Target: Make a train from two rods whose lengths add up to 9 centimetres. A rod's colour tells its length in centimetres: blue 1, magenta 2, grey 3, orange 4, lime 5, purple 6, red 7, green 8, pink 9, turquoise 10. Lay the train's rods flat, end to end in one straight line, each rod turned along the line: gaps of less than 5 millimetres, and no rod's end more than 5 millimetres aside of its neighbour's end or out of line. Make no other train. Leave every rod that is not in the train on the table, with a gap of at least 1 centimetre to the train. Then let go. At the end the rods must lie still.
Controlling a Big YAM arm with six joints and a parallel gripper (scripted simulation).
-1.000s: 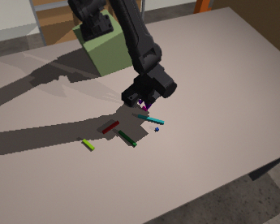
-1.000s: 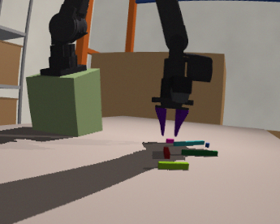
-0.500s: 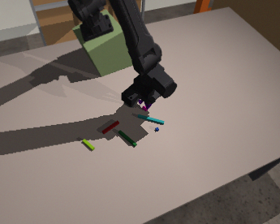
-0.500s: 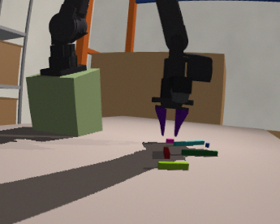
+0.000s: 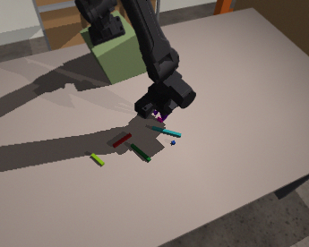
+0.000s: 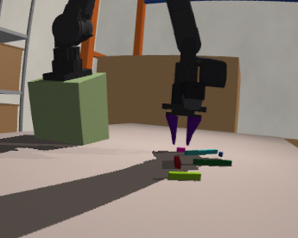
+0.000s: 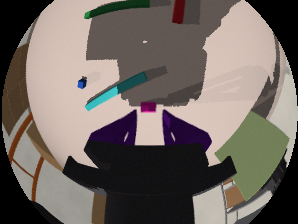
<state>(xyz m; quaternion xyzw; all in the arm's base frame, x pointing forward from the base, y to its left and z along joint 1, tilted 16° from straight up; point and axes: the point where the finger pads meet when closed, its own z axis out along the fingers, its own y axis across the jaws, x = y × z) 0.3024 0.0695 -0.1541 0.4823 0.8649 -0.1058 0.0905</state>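
Note:
My gripper (image 5: 159, 115) (image 6: 180, 144) (image 7: 149, 113) is open, its purple fingers partly apart with nothing between them. It hangs just above the magenta rod (image 5: 159, 120) (image 6: 180, 149) (image 7: 148, 107), which lies on the table. The turquoise rod (image 5: 168, 132) (image 6: 201, 152) (image 7: 102, 98) lies close by, not touching it. The small blue rod (image 5: 173, 142) (image 6: 220, 153) (image 7: 82, 83) lies apart beyond it. The green rod (image 5: 141, 152) (image 6: 212, 162) (image 7: 120, 8) and red rod (image 5: 122, 140) (image 6: 177, 162) (image 7: 178, 11) lie separately. The lime rod (image 5: 97, 159) (image 6: 184, 176) lies farthest from the gripper. No rods lie end to end.
The arm's base stands on a green block (image 5: 124, 58) (image 6: 59, 112) (image 7: 255, 155) at the back left of the table (image 5: 240, 98) (image 6: 119, 203). The arm's shadow falls over the magenta, red and green rods and part of the turquoise one.

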